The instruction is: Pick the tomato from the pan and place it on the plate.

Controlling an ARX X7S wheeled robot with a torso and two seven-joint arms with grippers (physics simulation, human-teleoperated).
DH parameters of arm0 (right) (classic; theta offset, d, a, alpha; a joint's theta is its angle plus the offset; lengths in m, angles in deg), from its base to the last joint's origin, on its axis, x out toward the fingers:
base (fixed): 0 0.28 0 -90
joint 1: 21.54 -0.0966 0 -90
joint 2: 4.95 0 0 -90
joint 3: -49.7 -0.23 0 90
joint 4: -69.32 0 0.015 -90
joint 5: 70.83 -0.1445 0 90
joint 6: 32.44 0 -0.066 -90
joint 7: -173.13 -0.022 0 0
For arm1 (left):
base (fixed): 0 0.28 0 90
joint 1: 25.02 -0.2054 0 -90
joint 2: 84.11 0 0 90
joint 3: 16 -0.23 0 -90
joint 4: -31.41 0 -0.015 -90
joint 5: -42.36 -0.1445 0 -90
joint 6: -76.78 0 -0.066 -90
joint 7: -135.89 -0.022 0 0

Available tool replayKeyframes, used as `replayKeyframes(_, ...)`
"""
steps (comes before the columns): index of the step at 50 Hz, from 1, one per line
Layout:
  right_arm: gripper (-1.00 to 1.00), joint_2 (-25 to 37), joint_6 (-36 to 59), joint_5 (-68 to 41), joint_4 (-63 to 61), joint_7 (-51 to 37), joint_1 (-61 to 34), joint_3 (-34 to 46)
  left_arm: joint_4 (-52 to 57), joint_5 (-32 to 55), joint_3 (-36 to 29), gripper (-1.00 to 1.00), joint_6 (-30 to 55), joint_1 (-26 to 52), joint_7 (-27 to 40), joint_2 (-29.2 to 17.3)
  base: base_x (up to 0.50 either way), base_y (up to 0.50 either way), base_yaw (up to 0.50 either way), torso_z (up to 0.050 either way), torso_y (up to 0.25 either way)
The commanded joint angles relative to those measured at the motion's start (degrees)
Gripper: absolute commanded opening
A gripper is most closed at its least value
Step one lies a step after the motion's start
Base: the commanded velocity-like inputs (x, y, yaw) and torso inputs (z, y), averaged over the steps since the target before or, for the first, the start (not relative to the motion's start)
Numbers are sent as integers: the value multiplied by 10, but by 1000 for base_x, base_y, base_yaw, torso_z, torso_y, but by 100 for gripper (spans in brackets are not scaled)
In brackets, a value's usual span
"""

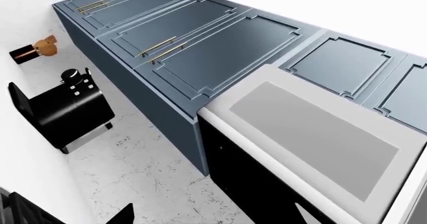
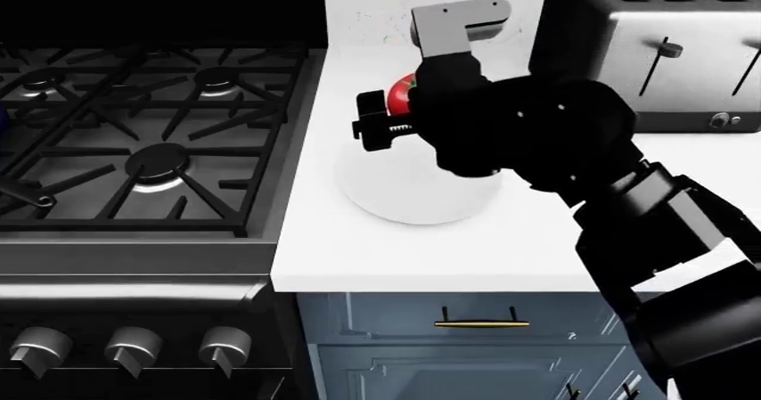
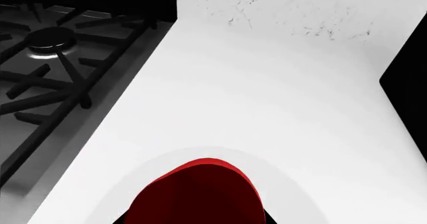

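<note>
My right gripper (image 2: 398, 106) is shut on the glossy red tomato (image 2: 402, 93) and holds it above the far part of the white plate (image 2: 411, 195) on the counter. In the right wrist view the tomato (image 3: 197, 194) fills the space between the jaws, with the plate (image 3: 290, 186) showing as a pale ring under it. Only a dark blue sliver of the pan (image 2: 4, 115) shows at the stove's left edge, along with its thin handle (image 2: 21, 199). The left gripper (image 1: 213, 219) is open and empty, facing blue cabinets, and is outside the head view.
A gas stove (image 2: 155, 142) with black grates lies left of the plate. A steel toaster (image 2: 666, 44) stands at the back right. The counter edge (image 2: 429, 280) runs in front, with blue drawers (image 2: 476, 329) below. The left wrist view shows a black coffee machine (image 1: 63, 109).
</note>
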Motion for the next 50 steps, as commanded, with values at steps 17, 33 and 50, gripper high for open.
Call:
replayKeyframes(17, -100, -4, 0, 18, 11, 15, 5, 8, 4, -1, -3, 100, -4, -3, 7, -5, 0, 0, 0, 0, 1)
replayKeyframes(33, -100, -9, 2, 20, 23, 24, 11, 17, 2, -2, -5, 100, -6, -3, 8, -6, 0, 0, 0, 0, 0)
replayKeyframes(50, -100, -15, 3, 26, 34, 32, 13, 28, 3, -4, -7, 100, -9, -5, 11, -8, 0, 0, 0, 0, 1)
